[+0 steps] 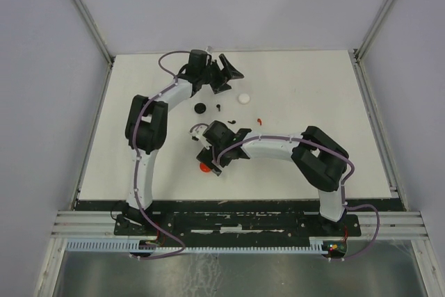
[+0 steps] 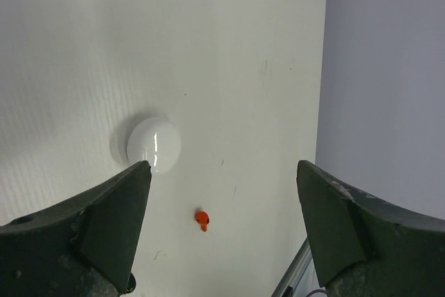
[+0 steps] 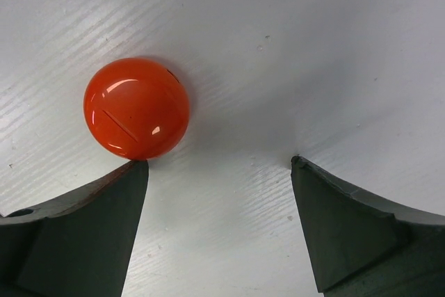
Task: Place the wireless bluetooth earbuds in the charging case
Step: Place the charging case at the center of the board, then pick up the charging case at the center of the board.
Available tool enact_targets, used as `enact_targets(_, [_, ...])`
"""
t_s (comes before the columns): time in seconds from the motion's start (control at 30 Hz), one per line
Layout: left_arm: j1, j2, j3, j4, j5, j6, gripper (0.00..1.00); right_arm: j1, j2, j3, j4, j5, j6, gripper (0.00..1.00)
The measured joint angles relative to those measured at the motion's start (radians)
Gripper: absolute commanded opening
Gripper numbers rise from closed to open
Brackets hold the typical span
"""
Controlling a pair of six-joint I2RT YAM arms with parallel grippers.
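Observation:
My left gripper (image 1: 231, 78) is open and empty above the far part of the table. In the left wrist view it (image 2: 222, 172) frames a tiny red earbud (image 2: 202, 220), and the round white case (image 2: 154, 145) lies by its left finger. From above, the white case (image 1: 243, 98), red earbud (image 1: 259, 122), black case (image 1: 200, 108) and a black earbud (image 1: 218, 108) lie mid-table. My right gripper (image 1: 213, 162) is open, low over the table. Its left fingertip (image 3: 132, 172) is at the lower edge of the closed round red case (image 3: 136, 108), which also shows from above (image 1: 204, 167).
Another small black bit (image 1: 233, 122) lies next to the right wrist. The white table (image 1: 313, 102) is bounded by grey walls on three sides, with a metal rail (image 1: 236, 224) along the near edge.

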Motion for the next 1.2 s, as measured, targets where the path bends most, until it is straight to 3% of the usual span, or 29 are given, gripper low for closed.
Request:
enact_targets(0.2, [0.041, -0.06, -0.08, 0.0, -0.023, 0.0, 0.91, 0.002, 0.02, 0.028, -0.001, -0.001, -0.005, 0.92])
enact_targets(0.63, [0.187, -0.432, -0.439, 0.054, -0.12, 0.0, 0.91, 0.009, 0.04, 0.062, -0.011, -0.018, -0.014, 0.91])
enact_targets(1.2, [0.204, -0.777, -0.703, 0.026, -0.161, 0.048, 0.91, 0.021, 0.129, 0.192, -0.034, -0.002, -0.016, 0.92])
